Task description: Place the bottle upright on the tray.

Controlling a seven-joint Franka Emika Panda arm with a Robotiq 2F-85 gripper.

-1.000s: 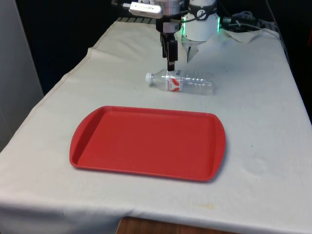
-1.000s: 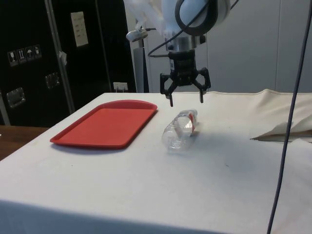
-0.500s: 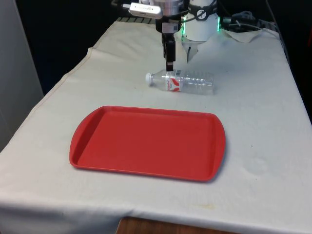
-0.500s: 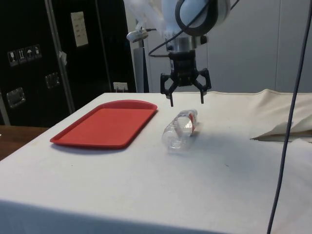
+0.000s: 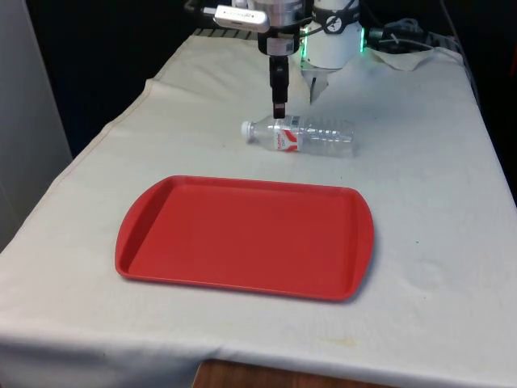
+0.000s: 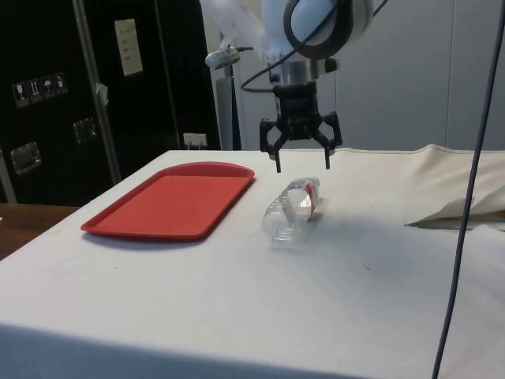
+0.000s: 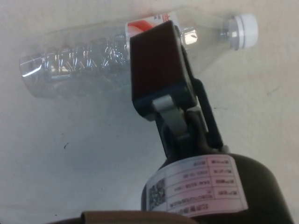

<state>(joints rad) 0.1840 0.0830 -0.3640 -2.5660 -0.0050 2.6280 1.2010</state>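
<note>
A clear plastic bottle with a white cap and a red-and-white label lies on its side on the white cloth, beyond the far edge of the red tray. The cap points to the front view's left. In the side view the bottle lies to the right of the tray. My gripper hangs open just above the bottle's labelled neck end, not touching it, and the same gripper stands over the label. The wrist view has one black finger in front of the bottle.
Bare cloth surrounds the tray on all sides. A rumpled fold of cloth lies at the side view's right, with a hanging cable in front of it. Cables lie by the robot's base.
The gripper has turned slightly in place above the bottle and stays open. Bottle and tray have not moved.
</note>
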